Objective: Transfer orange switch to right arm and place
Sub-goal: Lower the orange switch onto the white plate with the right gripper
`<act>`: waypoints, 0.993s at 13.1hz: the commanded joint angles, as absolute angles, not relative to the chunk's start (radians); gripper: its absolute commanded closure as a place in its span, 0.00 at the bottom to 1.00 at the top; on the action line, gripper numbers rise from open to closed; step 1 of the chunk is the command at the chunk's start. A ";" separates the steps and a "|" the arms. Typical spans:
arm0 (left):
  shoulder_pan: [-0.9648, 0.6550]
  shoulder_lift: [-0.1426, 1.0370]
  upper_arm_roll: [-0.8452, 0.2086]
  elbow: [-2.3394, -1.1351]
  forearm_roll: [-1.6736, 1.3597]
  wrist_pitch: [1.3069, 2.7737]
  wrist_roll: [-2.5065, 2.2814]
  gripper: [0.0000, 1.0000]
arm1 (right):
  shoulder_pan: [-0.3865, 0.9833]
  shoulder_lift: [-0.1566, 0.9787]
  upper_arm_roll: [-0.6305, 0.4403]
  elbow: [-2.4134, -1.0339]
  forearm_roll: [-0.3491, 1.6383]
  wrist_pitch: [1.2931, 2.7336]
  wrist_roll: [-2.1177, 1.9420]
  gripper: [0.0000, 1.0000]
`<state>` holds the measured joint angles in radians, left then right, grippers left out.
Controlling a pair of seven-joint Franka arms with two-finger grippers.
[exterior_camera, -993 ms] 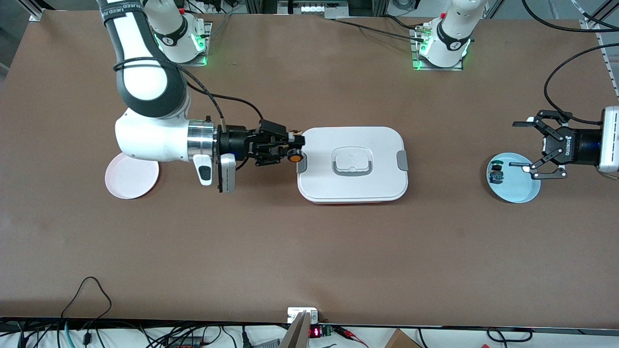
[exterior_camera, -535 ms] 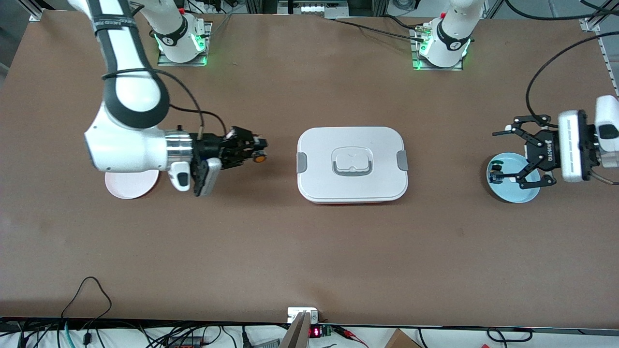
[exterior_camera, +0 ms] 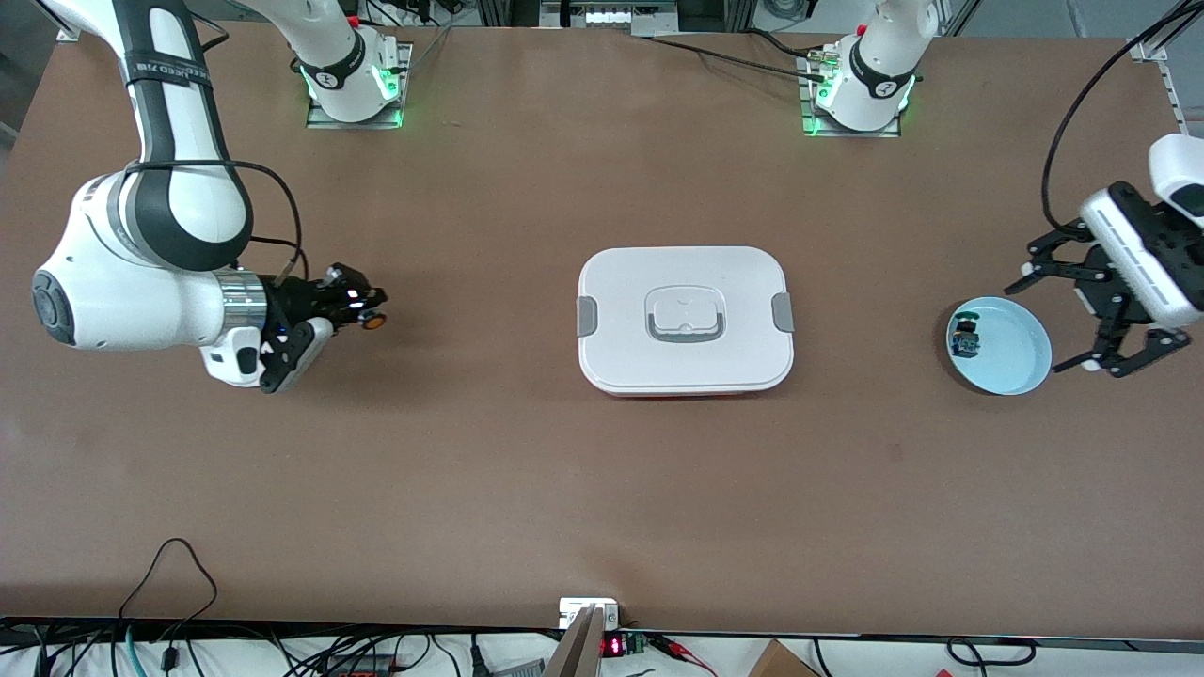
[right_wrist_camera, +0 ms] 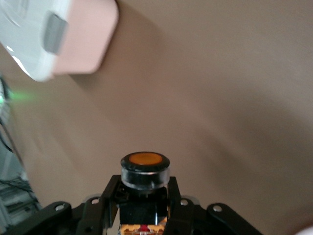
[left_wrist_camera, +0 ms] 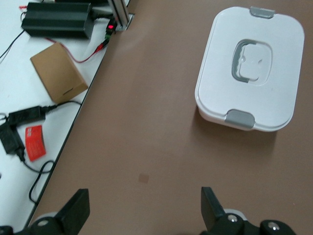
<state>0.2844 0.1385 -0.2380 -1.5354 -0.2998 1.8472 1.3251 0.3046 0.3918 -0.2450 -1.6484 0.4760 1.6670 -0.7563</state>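
- Nearest the front camera, one red digital readout [exterior_camera: 612, 646] glows at the table's edge; its digits can't be made out.
- One white lidded box [exterior_camera: 685, 320] sits mid-table, two grey clips on its ends.
- One pale blue dish [exterior_camera: 1011, 371] holds a single blue-and-green switch [exterior_camera: 965, 338]; the left gripper [exterior_camera: 1102, 314] hovers beside it, fingers spread, empty.
- Toward the right arm's end, the right gripper [exterior_camera: 362, 307] pinches the orange switch [exterior_camera: 373, 320] above bare table.
- Lettering on the right arm [exterior_camera: 169, 141] band is unreadable.
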 commanded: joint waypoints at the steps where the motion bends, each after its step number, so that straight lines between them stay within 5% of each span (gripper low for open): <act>1: 0.245 0.045 -0.187 -1.653 -0.275 1.916 1.117 0.00 | 0.284 0.360 -0.233 -1.674 0.257 1.674 -0.827 1.00; 7: 0.016 -0.003 -0.039 -1.695 -0.068 1.863 0.524 0.00 | 0.226 0.338 -0.233 -1.848 -0.024 1.987 -1.184 1.00; 13: 0.003 -0.005 -0.032 -1.655 -0.026 1.698 0.109 0.00 | 0.152 0.322 -0.233 -2.048 -0.061 2.284 -1.475 1.00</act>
